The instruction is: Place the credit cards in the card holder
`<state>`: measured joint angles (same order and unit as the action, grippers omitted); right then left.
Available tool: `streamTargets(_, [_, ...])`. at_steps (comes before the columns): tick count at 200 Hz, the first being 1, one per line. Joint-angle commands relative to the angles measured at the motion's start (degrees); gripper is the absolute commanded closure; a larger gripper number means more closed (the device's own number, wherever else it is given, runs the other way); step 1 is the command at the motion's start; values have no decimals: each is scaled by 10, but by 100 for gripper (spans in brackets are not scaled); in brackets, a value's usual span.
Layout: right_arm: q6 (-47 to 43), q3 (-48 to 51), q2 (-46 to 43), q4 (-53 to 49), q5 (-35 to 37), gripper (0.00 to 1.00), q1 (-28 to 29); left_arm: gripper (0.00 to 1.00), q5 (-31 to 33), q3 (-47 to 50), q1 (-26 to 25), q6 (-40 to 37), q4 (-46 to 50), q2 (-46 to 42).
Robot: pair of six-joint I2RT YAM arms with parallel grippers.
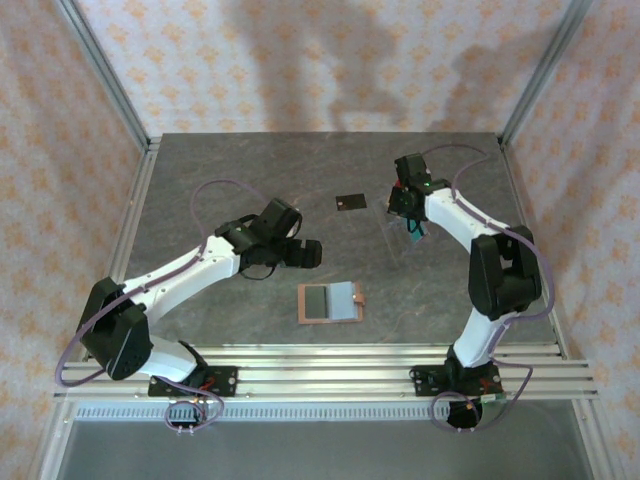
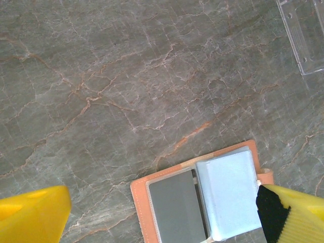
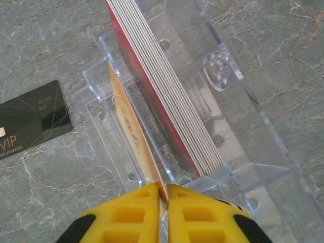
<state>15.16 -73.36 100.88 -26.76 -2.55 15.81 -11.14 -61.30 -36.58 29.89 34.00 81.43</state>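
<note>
Right claw (image 3: 163, 202) clenched on the edge of an orange credit card (image 3: 132, 136) standing upright in the clear box (image 3: 243, 101), long axis running away from it; the open card holder (image 1: 330, 302) lies nearer the released left claw (image 1: 308, 253).

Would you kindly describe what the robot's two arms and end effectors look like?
Both the left arm and right arm have white links joined by bulky black joint housings, with lilac cables looping alongside. The left end effector and right end effector have chunky yellow fingers with black pads.
</note>
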Motion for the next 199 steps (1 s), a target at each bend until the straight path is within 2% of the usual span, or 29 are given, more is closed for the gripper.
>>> streamTargets(1, [-16,18,-9,14,-5,91,-2,4,18,7,5,-7,7,-14])
streamTargets(45, [-29,30,-26,25,-34,100,-1,4,16,-4,5,-5,14,-16])
streamTargets(91, [-40,40,-88,6,-53,100,-1,4,-13,-29,5,4,22,-39])
streamTargets(124, [-64,51,-159,-31,-82,100,-1,4,-61,-43,5,29,-1,-62])
streamTargets(144, [-70,69,-212,-49,-125,100,-1,4,-98,-44,5,54,-32,-75])
streamTargets(177, [-19,147,-315,-10,-264,100,1,7,-194,-25,2,106,-115,-99])
streamTargets(199, [23,211,-394,13,-329,100,7,8,-208,10,1,141,-145,-129])
